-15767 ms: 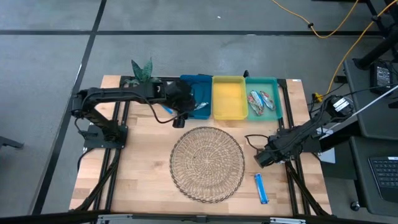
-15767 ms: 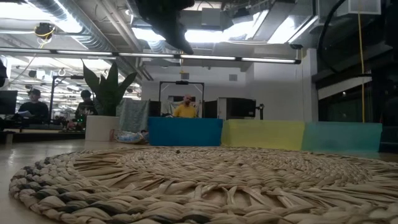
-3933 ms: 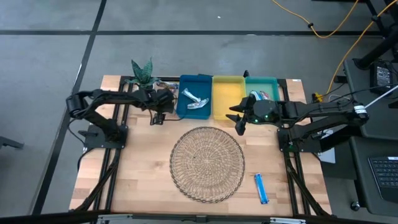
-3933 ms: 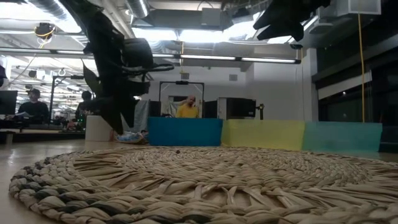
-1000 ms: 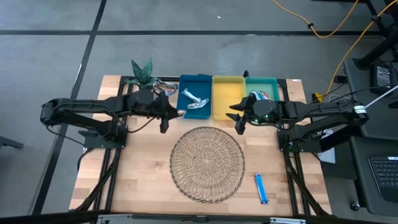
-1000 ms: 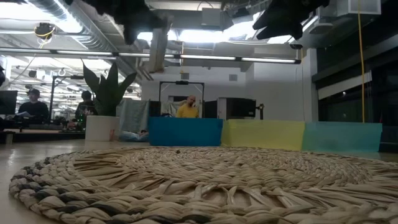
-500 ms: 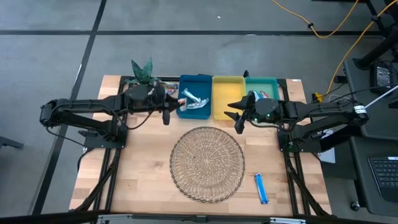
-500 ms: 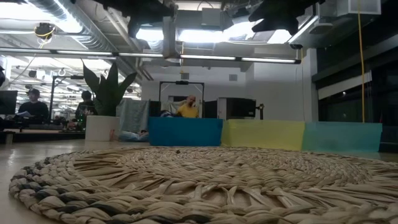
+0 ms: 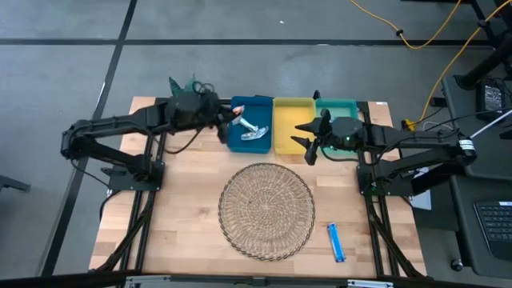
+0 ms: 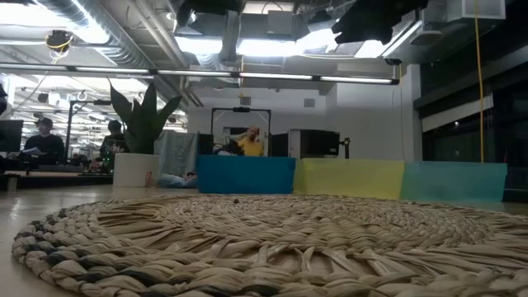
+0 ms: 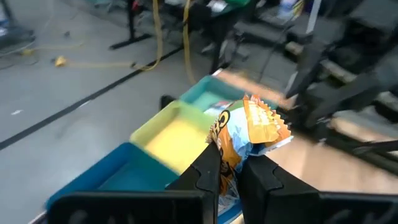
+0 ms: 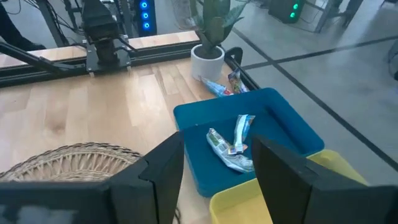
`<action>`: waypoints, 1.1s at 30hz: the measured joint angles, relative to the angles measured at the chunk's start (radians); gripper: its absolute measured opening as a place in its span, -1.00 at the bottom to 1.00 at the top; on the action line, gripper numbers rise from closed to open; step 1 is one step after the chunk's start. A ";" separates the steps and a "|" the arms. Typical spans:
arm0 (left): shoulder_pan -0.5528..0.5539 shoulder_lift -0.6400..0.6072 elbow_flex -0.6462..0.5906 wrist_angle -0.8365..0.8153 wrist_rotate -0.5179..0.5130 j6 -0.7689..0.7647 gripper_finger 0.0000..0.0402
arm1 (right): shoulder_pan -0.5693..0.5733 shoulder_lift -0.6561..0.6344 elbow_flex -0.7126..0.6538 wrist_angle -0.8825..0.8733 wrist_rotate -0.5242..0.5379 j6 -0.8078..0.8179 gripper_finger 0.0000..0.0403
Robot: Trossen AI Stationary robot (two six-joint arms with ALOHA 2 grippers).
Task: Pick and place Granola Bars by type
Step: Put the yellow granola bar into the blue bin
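My left gripper is pinched on one end of a granola bar with an orange, white and blue wrapper, carrying it above the blue tray's left edge, where two silver-white bars already lie. The bar juts out past my fingertips without sagging, so I judge it light and fairly stiff inside, but its shiny, crinkly film looks slippery and could slide if I grip only the sealed flap; holding across the flat body near one end seems safest. My right gripper hangs half spread and empty over the yellow tray. More bars lie by the potted plant, and a blue bar sits near the table's front edge, right of the wicker mat.
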 joint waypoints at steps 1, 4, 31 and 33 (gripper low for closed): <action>0.006 0.021 0.031 -0.029 -0.008 0.000 -0.87 | -0.007 -0.001 0.000 -0.001 -0.002 -0.010 -0.07; 0.038 0.084 0.116 -0.068 -0.018 0.001 -0.87 | -0.027 -0.001 0.000 0.003 -0.003 -0.037 -0.07; 0.404 0.510 0.214 0.022 0.396 0.263 -0.88 | -0.050 -0.002 0.000 0.051 0.016 -0.122 -0.06; 0.410 0.545 0.236 0.008 0.424 0.272 -0.88 | -0.049 -0.002 0.000 0.051 0.016 -0.123 -0.06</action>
